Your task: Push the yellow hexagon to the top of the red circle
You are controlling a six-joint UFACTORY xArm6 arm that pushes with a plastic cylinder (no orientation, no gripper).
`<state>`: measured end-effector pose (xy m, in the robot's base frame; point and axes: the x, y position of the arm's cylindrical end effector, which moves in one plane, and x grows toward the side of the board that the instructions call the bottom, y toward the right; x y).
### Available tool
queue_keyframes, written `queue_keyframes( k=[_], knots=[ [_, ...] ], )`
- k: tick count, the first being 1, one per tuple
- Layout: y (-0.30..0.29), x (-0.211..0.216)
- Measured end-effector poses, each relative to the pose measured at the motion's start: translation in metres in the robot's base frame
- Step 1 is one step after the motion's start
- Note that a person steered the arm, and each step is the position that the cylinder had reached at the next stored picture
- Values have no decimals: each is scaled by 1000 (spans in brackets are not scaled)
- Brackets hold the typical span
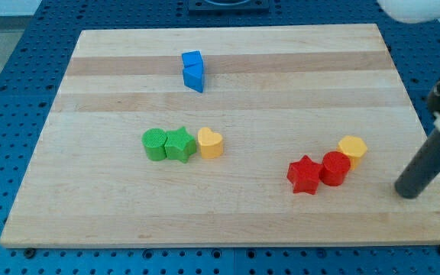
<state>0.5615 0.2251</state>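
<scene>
The yellow hexagon (353,148) sits at the view's right, touching the upper right side of the red circle (335,168). A red star (305,175) touches the red circle on its left. My tip (408,192) rests on the board to the right of and slightly below the hexagon, apart from it by about a block's width. The dark rod slants up to the view's right edge.
A green circle (155,144), a green star (179,144) and a yellow heart (210,143) stand in a row left of centre. Two blue blocks (193,71) sit together near the top. The wooden board (228,221) lies on a blue perforated table.
</scene>
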Motion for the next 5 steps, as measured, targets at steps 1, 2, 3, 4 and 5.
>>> queue_keyframes(
  k=[1, 2, 3, 4, 5],
  knots=[
    [-32, -21],
    [-56, -60],
    [-81, -69],
    [-88, -62],
    [-33, -61]
  ],
)
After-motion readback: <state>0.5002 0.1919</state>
